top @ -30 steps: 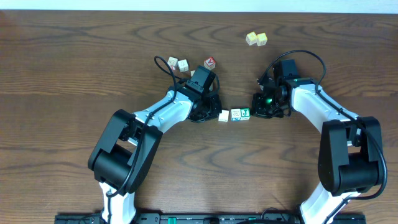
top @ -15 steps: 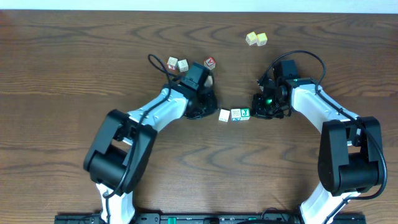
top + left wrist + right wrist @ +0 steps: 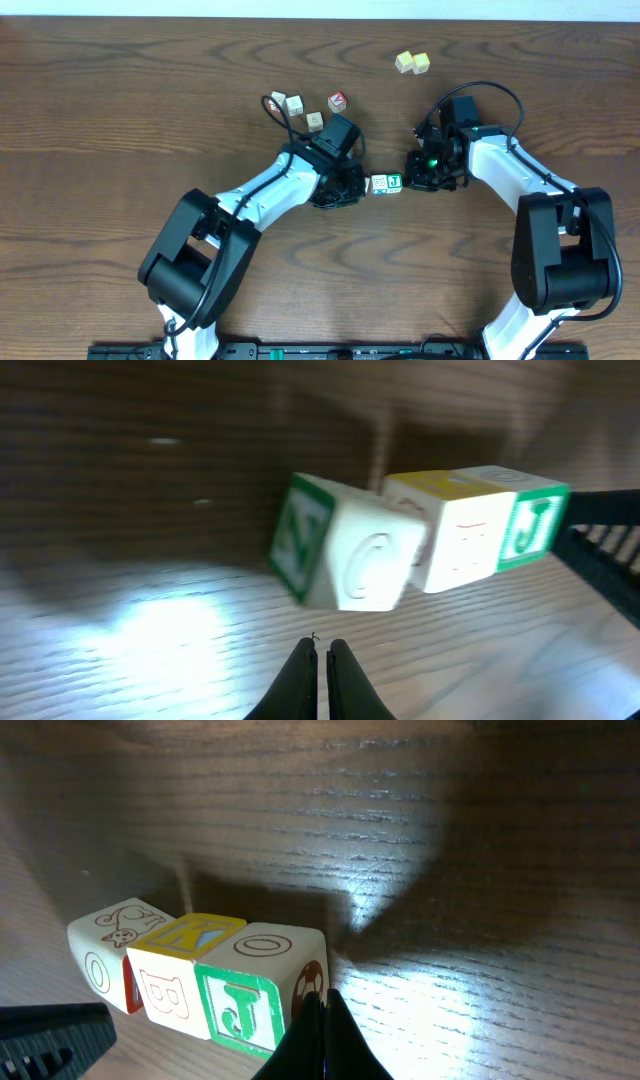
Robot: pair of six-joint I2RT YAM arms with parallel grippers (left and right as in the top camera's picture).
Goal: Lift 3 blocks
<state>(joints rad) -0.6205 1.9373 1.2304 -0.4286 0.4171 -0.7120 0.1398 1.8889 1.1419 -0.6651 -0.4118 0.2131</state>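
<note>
Left claw (image 3: pixel 322 648): fingers pressed together, pinching nothing. Just ahead of the tips, a little to the right, sits the nearly plain white wooden cube (image 3: pixel 345 555). One side face is green, and it is twisted slightly out of line with its neighbours. Contact between tips and cube: cannot tell.

Right claw (image 3: pixel 318 995): likewise pressed together, empty. Its tips stand at the near corner of the green-framed cube with the green J (image 3: pixel 240 1005). They are close enough for contact, but I cannot confirm it.

Between those two cubes is the whitish cube with the yellow top face (image 3: pixel 185 935), touching both. All three rest on the dark wooden worktop (image 3: pixel 120 90) in one short row.

Key relation: the row's long axis runs from claw to claw. The left arm is nearer the white end and the right arm nearer the J end. From overhead, the left claw hides the white cube.

Judgement: the lift depends on squeezing inward along that axis. The skewed white cube is the likely weak point, since the row could buckle there.

Containers: none in view; nothing lies inside anything.

Further out: a red-faced cube (image 3: pixel 338 100) and the cream lettered cubes (image 3: pixel 294 103) lie beyond the left arm, well apart from the row. Two pale yellow cubes (image 3: pixel 412 62) lie near the far edge.
</note>
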